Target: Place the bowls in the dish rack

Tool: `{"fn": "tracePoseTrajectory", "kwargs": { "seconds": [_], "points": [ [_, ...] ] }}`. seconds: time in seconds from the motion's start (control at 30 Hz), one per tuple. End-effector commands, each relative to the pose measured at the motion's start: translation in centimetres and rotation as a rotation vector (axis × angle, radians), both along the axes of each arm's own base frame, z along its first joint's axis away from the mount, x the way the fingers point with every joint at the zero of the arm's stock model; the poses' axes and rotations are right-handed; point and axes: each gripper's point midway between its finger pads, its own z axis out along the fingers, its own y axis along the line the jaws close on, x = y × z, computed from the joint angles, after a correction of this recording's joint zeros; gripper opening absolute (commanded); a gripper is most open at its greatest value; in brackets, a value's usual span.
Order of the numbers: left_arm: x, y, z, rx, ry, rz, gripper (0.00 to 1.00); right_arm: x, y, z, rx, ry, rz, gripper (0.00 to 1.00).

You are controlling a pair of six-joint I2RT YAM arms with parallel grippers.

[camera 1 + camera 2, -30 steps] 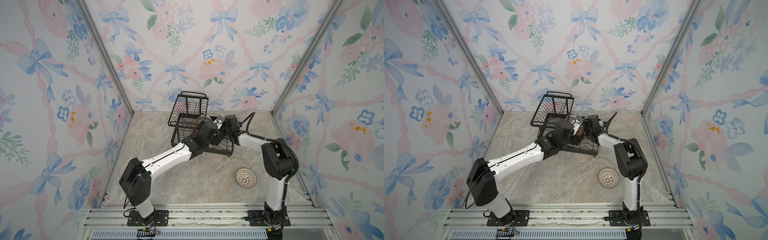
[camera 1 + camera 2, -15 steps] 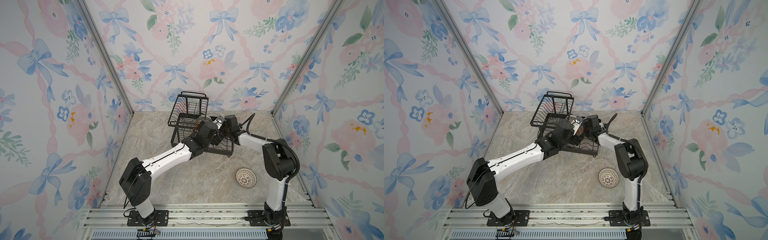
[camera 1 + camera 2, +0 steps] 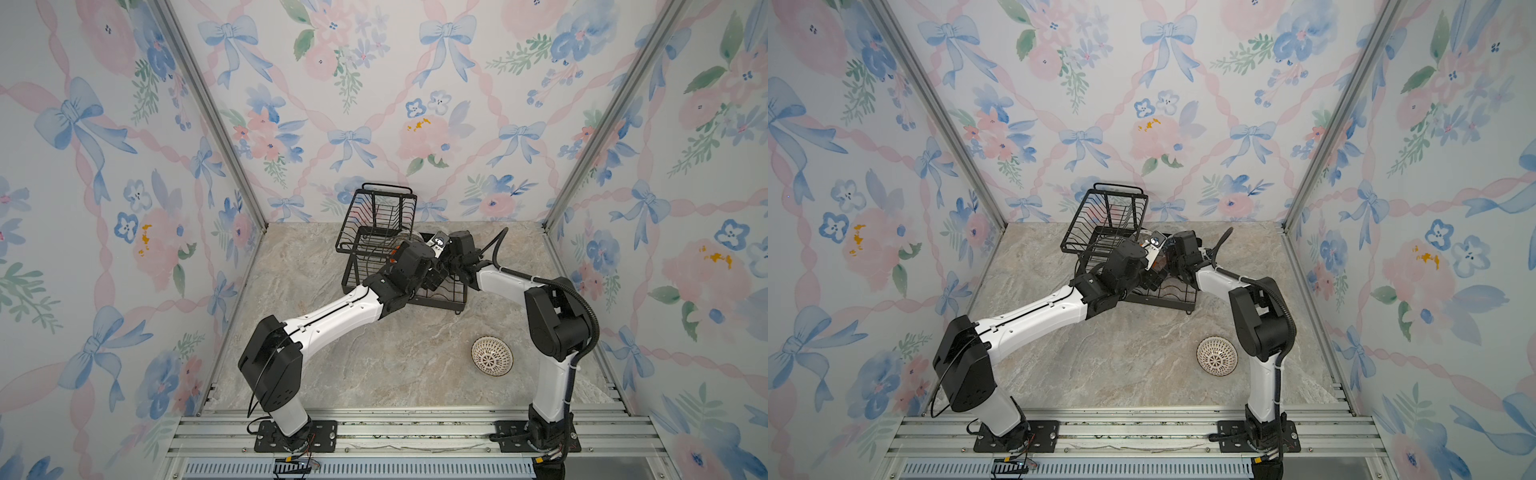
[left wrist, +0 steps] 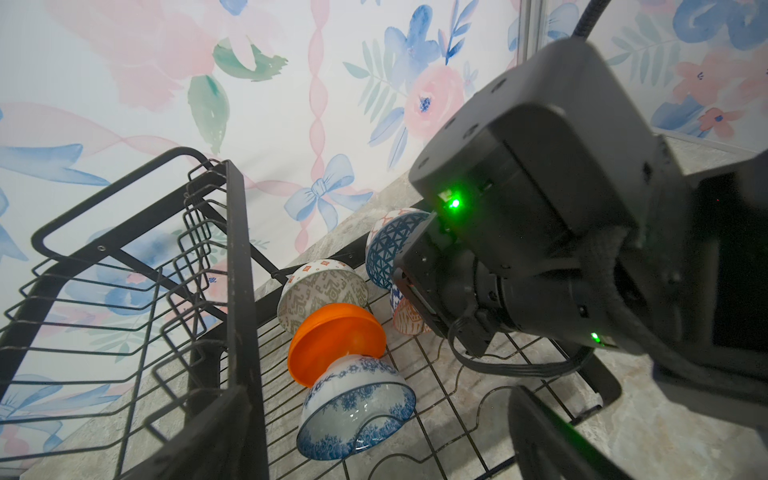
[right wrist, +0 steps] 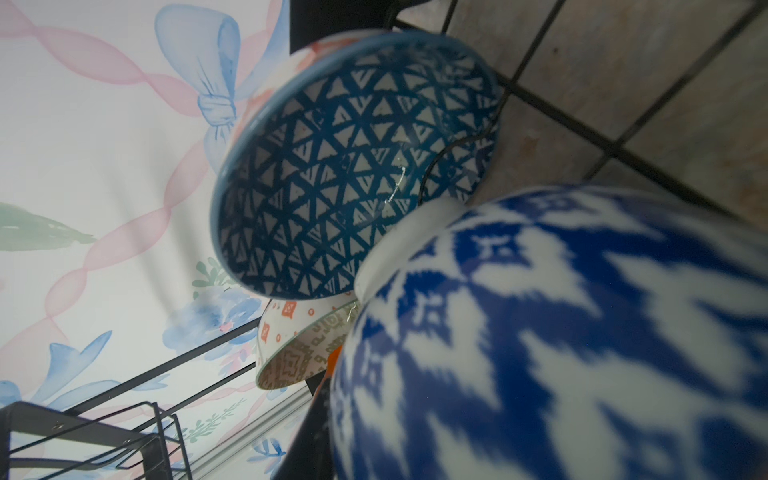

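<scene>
The black wire dish rack (image 3: pixel 376 232) (image 3: pixel 1100 224) stands at the back, with both arms reaching into its lower tray (image 4: pixel 449 399). On edge in the tray are a blue-floral bowl (image 4: pixel 355 409), an orange bowl (image 4: pixel 336 338), a pale green bowl (image 4: pixel 322 291) (image 5: pixel 299 361) and a blue triangle bowl (image 4: pixel 390 245) (image 5: pixel 353 166). My left gripper (image 4: pixel 374 457) hangs open over the floral bowl, holding nothing. My right gripper (image 3: pixel 440 259) is pressed close to a blue-and-white bowl (image 5: pixel 561 332). One finger (image 5: pixel 307 440) lies beside that bowl and the other is hidden. A white lattice bowl (image 3: pixel 491 356) (image 3: pixel 1217 356) sits on the table.
The rack's raised upper basket (image 4: pixel 124 270) stands just beside my left gripper. The right wrist housing (image 4: pixel 561 187) crowds the tray from the other side. Flowered walls close in the marble table (image 3: pixel 374 365) on three sides.
</scene>
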Motion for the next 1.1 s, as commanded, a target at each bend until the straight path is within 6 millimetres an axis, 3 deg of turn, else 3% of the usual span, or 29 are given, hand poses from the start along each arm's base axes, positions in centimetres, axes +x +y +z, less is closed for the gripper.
{"fn": "tracePoseTrajectory", "kwargs": {
  "seconds": [0.0,0.6,1.07],
  "points": [
    [0.7,2.2,-2.7,0.044,0.069,0.068,0.98,-5.1,-1.1,-8.3,-0.095,0.293,0.032,0.25],
    [0.4,2.9,-2.5,0.044,0.066,0.075,0.98,-3.7,0.1,-6.1,-0.097,0.207,0.108,0.4],
    [0.6,3.0,-2.1,0.047,0.052,0.083,0.98,-2.9,-0.2,-4.7,-0.089,0.151,0.122,0.48]
  ]
}}
